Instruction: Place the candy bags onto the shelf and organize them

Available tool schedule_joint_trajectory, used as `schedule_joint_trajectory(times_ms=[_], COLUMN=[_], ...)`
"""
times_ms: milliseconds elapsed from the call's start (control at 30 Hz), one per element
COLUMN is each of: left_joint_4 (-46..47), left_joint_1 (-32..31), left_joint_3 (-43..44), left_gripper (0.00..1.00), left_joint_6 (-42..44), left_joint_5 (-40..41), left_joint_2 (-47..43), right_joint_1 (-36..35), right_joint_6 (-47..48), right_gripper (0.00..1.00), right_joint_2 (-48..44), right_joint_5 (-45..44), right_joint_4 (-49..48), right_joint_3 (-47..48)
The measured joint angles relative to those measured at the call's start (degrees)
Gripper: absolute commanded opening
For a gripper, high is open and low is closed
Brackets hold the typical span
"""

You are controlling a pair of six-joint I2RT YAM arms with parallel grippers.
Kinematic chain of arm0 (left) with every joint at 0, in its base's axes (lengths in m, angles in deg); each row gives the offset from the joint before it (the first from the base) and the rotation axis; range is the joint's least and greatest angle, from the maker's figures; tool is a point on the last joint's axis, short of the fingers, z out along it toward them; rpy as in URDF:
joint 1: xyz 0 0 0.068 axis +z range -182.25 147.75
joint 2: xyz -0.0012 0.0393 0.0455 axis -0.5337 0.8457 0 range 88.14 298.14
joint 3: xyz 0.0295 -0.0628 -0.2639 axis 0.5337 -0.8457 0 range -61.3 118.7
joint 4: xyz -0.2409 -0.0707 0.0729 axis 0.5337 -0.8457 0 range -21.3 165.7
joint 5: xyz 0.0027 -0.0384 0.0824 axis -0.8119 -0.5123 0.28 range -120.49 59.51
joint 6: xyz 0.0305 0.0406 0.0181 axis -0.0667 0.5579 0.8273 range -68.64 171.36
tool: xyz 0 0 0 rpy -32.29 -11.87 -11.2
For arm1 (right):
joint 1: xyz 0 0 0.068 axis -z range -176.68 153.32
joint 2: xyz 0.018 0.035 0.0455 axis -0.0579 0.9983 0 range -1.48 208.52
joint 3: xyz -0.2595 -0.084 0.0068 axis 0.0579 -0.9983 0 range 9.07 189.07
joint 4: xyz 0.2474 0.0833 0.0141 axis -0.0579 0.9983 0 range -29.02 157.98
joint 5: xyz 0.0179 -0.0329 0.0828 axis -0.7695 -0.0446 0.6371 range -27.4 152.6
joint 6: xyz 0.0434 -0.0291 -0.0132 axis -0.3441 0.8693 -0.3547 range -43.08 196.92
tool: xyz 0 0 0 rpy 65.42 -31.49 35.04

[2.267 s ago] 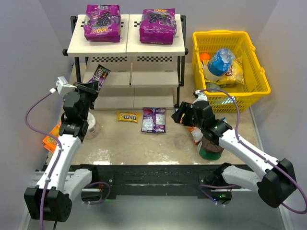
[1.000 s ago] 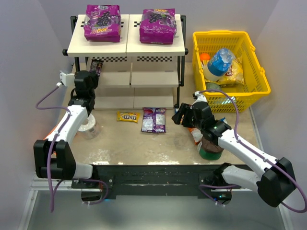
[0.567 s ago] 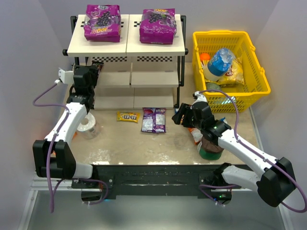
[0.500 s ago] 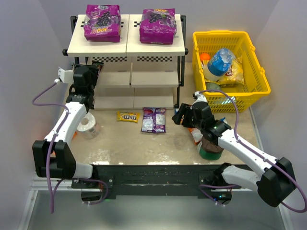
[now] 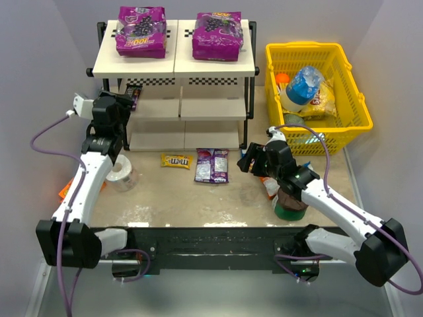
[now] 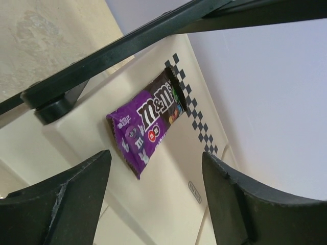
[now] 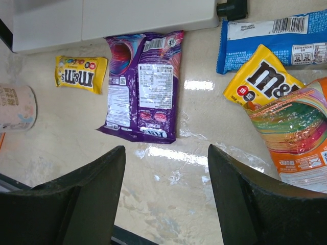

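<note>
Two large purple candy bags [image 5: 141, 31] [image 5: 217, 34] lie on the shelf's [image 5: 178, 63] top board. A small dark-purple candy bag [image 5: 133, 94] [image 6: 148, 122] lies alone on the middle board [image 6: 168, 178] at its left end. My left gripper [image 5: 122, 100] [image 6: 156, 199] is open just in front of it, touching nothing. On the table lie a purple bag [image 5: 211, 165] [image 7: 142, 86] and a small yellow bag [image 5: 176, 160] [image 7: 82, 73]. My right gripper [image 5: 246, 160] [image 7: 166, 194] hovers open above the table, right of the purple bag. Blue [image 7: 271, 41], yellow [image 7: 260, 81] and orange [image 7: 296, 132] bags lie beside it.
A yellow basket [image 5: 344, 132] with a bottle and a yellow bag stands at the right. A tape roll [image 5: 121, 173] and a flat orange box [image 5: 66, 191] sit by the left arm. A green-lidded container [image 5: 289, 208] is under the right arm.
My left gripper has opened, left the dark-purple bag on the middle board and drawn back to the left. The right arm has hardly moved.
</note>
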Motion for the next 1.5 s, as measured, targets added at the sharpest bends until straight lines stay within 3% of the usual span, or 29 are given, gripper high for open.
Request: schedule_joint_trajectory(times_ms=[233, 400, 633, 700, 800, 967, 1133, 1300, 1500], left_joint_4=[-1.1, -0.2, -2.9, -3.3, -2.8, 0.2, 1.4, 2.1, 6.8], left_joint_1=[0.0, -0.4, -7.0, -9.6, -11.3, -11.3, -11.4, -11.4, -11.3], left_joint_3=[-3.8, -6.1, -12.6, -15.2, -18.9, -23.4, -24.1, -24.1, -24.1], left_gripper=[0.81, 0.87, 0.88, 0.81, 0.69, 0.66, 0.64, 0.59, 0.52], left_joint_6=[7.8, 18.6, 33.5, 35.7, 36.6, 36.8, 34.7, 32.4, 31.2], left_joint_5=[-2.9, -12.4, -20.0, -21.3, -23.4, -24.9, -21.1, -16.0, -15.1], left_joint_2=[-10.2, -14.4, -10.8, -10.1, -9.3, -5.0, 1.6, 8.4, 12.5], right_joint_1=[0.0, 0.0, 0.0, 0.0, 0.0, -0.1, -0.9, -1.3, -1.4], right_joint_6=[-0.2, -0.2, -0.3, -0.3, -0.5, -1.0, -1.5, -1.8, -1.9], right_gripper=[0.83, 0.91, 0.90, 0.86, 0.79, 0.67, 0.66, 0.67, 0.67], right_joint_2=[-3.5, -4.0, -3.9, -3.7, -2.5, 1.7, 7.9, 8.8, 8.7], right_joint_5=[-0.2, -0.1, 0.2, 0.5, 1.7, 4.7, 7.0, 7.6, 7.6], right_joint_4=[0.0, 0.0, 0.0, -0.3, -1.4, -5.0, -7.8, -8.7, -8.8], right_joint_3=[0.0, 0.0, 0.0, 0.0, 0.0, -1.0, -1.1, -1.1, -1.1])
